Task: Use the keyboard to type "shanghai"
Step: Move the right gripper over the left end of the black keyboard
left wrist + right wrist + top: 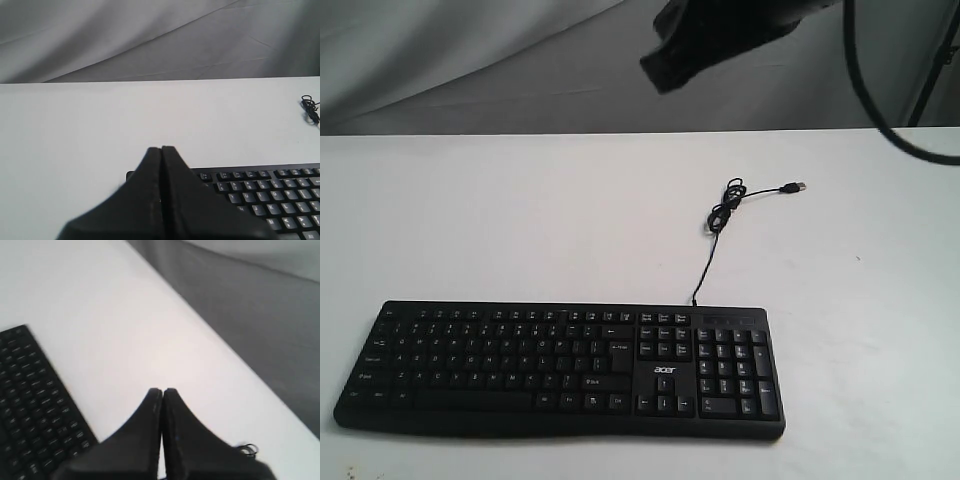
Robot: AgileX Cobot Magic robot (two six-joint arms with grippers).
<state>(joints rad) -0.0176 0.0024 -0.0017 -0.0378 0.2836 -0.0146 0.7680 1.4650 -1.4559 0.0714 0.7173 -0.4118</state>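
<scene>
The left gripper (161,149) hangs with its jaws pressed together on nothing, tips short of the keyboard (265,195). The right gripper (162,391), likewise clamped empty, hovers over the white table (520,220) beside the keyboard, which lies flat, its cable (715,225) trailing away.
</scene>
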